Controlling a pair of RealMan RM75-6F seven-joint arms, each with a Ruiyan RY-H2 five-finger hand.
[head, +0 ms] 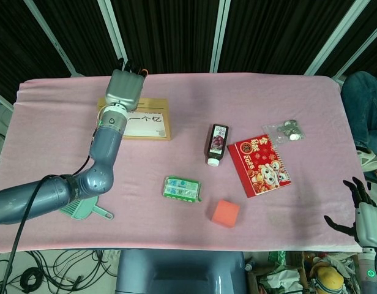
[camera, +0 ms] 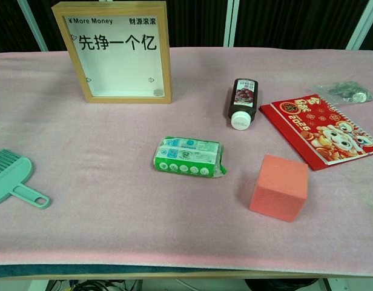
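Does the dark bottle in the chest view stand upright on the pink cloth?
No, the dark bottle lies on its side, white cap toward the camera.

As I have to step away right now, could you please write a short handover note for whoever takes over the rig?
Left hand: raised over the top of the wooden frame; contact hidden, cannot tell.
Right hand: open, fingers spread, holding nothing, off the near right corner of the table.
Frame stands upright at back left; bottle, green packet and orange cube lie apart from both hands.
Done: left arm is at the frame. A coin has already been dropped into the frame.
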